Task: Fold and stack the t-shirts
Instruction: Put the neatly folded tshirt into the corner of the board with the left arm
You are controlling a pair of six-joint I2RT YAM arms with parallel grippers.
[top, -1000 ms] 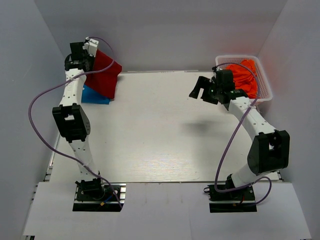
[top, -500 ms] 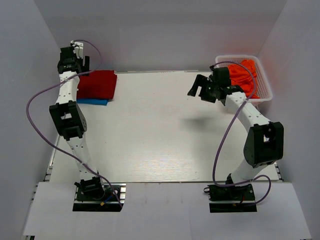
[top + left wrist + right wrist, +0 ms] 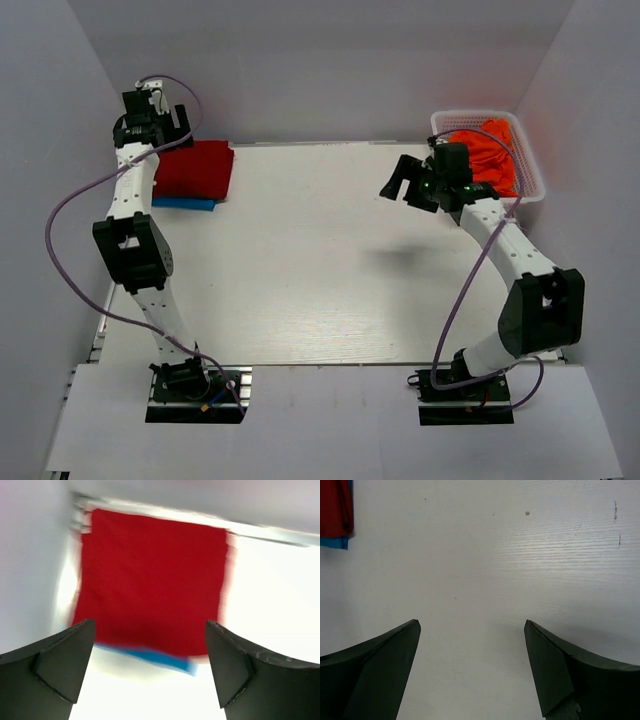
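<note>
My left hand (image 3: 150, 626) hangs spread wide with nothing in it, above the far left corner of the bench (image 3: 320, 270) and right over the dark red t-shirt (image 3: 155, 575). That shirt lies folded into a flat square on top of the blue t-shirt (image 3: 165, 658), whose edge peeks out along the near side. I judge they are stacked in the corner to leave the middle for folding. My right hand (image 3: 472, 625) is also spread and empty, hovering over the bench at the far right, just left of the basket (image 3: 535, 185). The orange t-shirts (image 3: 490, 150) sit bunched in it, unfolded, so I reckon one of those comes next.
</note>
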